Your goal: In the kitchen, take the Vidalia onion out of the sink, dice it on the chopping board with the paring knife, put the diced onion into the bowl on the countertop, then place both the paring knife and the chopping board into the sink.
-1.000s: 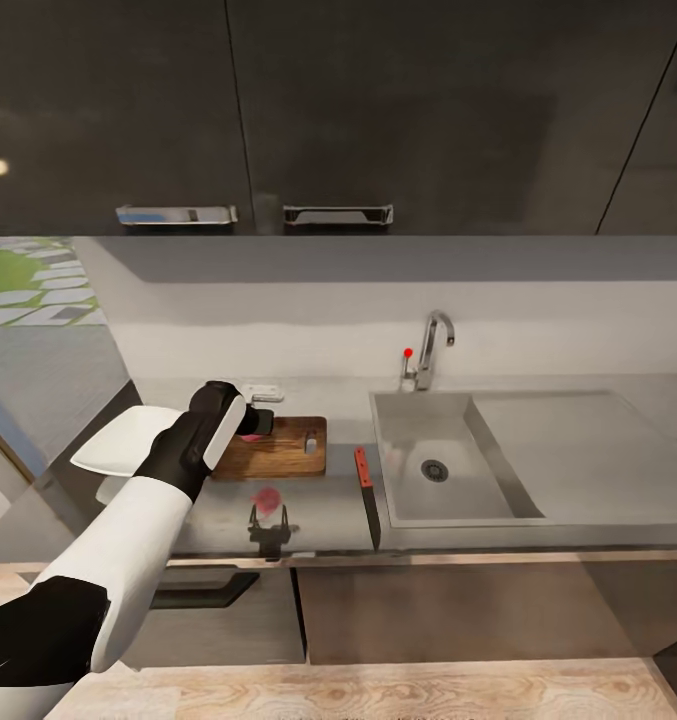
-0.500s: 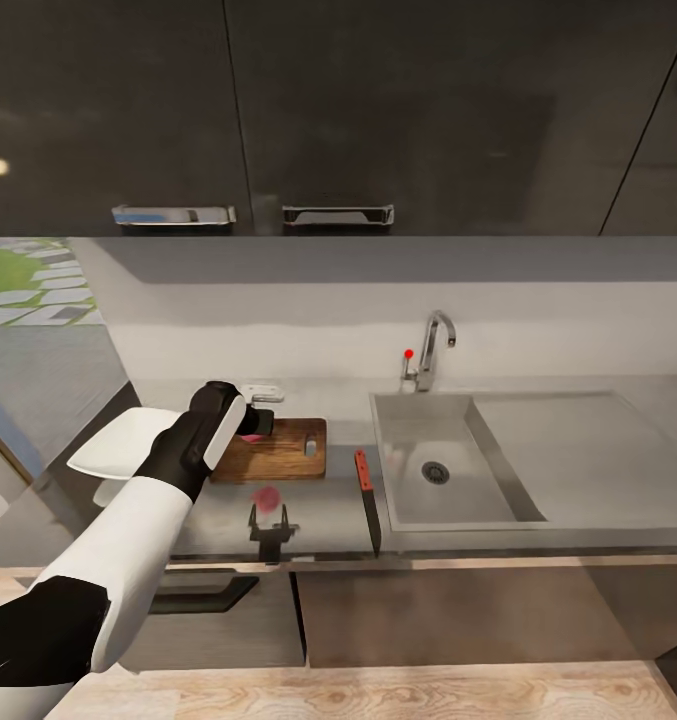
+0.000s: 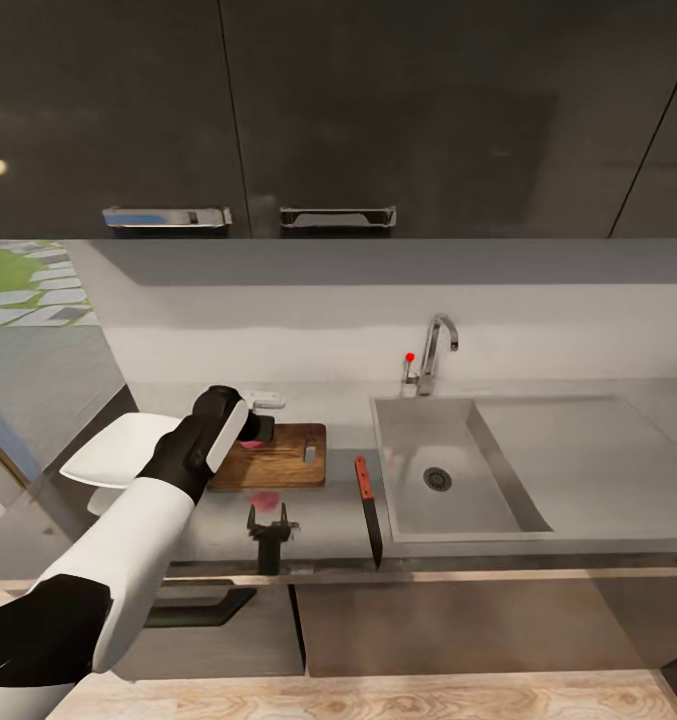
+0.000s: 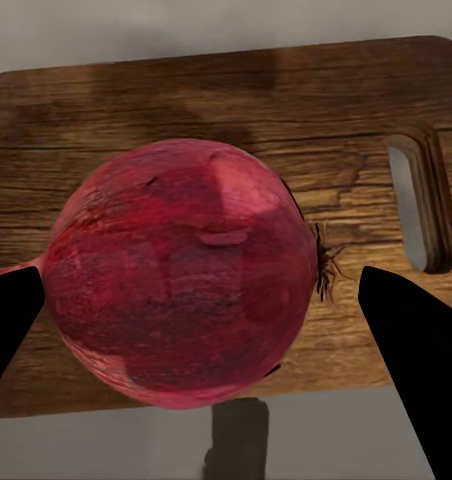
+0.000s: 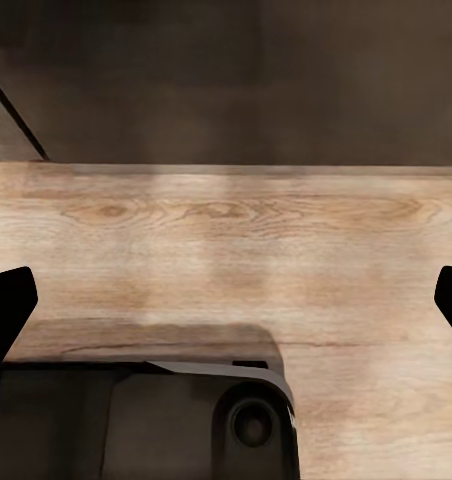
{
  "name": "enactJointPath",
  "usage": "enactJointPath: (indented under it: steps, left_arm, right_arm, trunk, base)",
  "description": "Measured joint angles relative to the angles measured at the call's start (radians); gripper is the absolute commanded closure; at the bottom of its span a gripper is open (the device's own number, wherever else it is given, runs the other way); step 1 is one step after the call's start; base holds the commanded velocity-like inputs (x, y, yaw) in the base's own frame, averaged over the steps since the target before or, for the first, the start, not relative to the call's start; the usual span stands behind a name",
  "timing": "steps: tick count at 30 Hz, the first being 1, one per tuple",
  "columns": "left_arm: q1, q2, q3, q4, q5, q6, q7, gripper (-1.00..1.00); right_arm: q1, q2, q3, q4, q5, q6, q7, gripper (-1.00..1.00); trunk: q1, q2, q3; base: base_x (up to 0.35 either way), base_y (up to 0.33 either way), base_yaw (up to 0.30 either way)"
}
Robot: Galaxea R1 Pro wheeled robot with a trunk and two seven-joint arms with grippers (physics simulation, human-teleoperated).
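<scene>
1. Now the left gripper (image 4: 211, 320) holds the onion (image 4: 181, 272) between its fingers, above the board (image 4: 286, 110). The wrist view shows the onion over the board's near half, away from the handle slot.
2. Whether the onion touches the wood I cannot tell; its pink reflection on the countertop (image 3: 318, 515) suggests it hangs a little above.
3. To do this step well, lower straight down until the onion rests on the board, then open the fingers slowly. A round onion may roll, so release it low and level, nearer the board's middle than its near edge.
4. Lift the arm clear upward, not sideways, so the fingers do not nudge the onion off.
5. The knife (image 3: 366, 500) lies on the countertop between the board and the sink (image 3: 448, 480), blade toward the front edge, handle toward the wall. It is the next thing to fetch.
6. The bowl (image 3: 113, 450) sits at the countertop's left end, just beside the board.
7. The right gripper (image 5: 226, 300) stands wide open, empty, over the wooden floor.
</scene>
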Motion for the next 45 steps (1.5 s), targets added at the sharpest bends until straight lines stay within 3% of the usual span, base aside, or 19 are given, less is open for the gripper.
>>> enactJointPath:
  steps: [45]
  left_arm:
    - [0.000, -0.001, 0.001, 0.032, 0.000, -0.002, 0.000, 1.00]
  right_arm:
    - [0.000, 0.003, 0.002, 0.000, 0.000, -0.003, 0.000, -1.00]
  trunk:
    - [0.000, 0.000, -0.007]
  base:
    - [0.047, -0.005, 0.000]
